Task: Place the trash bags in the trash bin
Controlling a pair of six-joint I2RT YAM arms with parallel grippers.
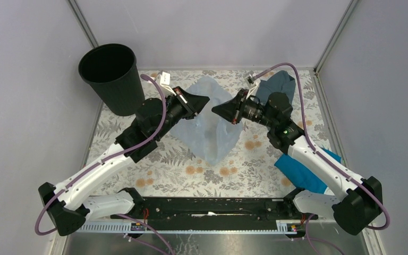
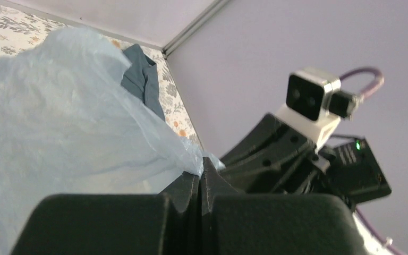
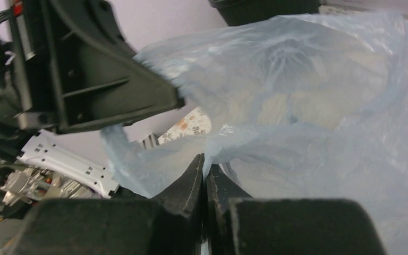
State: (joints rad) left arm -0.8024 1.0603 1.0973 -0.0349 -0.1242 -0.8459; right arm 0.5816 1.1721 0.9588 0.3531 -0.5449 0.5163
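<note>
Jaws on both arms pinched shut, thin film caught between the tips.

Top view: left gripper [image 1: 204, 99] and right gripper [image 1: 216, 110] raised over the floral table [image 1: 191, 170], tips close together and facing each other. Trash bag [image 1: 212, 135] hangs below them, pale blue, translucent, narrowing toward the table; cannot tell if it touches. Trash bin [image 1: 118, 90], round, black, tapering, stands upright at the far left corner, apart from the bag. Grey-blue cloth [image 1: 279, 82] far right; bright blue cloth [image 1: 303, 172] near right.

Left wrist view: fingers pressed together, crinkled bag edge gripped at the tips, film billowing to the left.

Right wrist view: fingers closed on a twisted fold; film wrinkled, glossy.
</note>
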